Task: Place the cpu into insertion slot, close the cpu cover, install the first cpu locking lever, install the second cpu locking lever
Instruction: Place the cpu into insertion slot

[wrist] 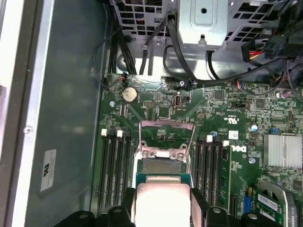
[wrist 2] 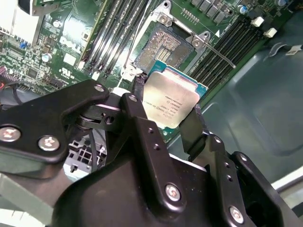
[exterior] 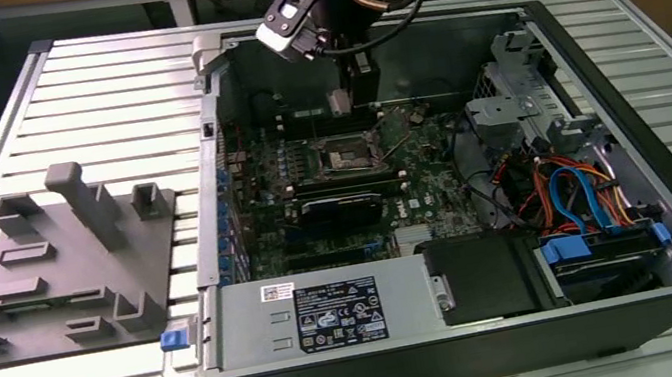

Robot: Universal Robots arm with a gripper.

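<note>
Second wrist view: tool (wrist 2: pixel 165 109) clamped on the printed cpu (wrist 2: pixel 171 97) near the insertion slot (wrist 2: pixel 163 47).

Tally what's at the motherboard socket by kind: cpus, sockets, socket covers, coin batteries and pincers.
cpu: 1
insertion slot: 1
cpu cover: 1
coin battery: 1
pincer: 1
Total: 5
</note>
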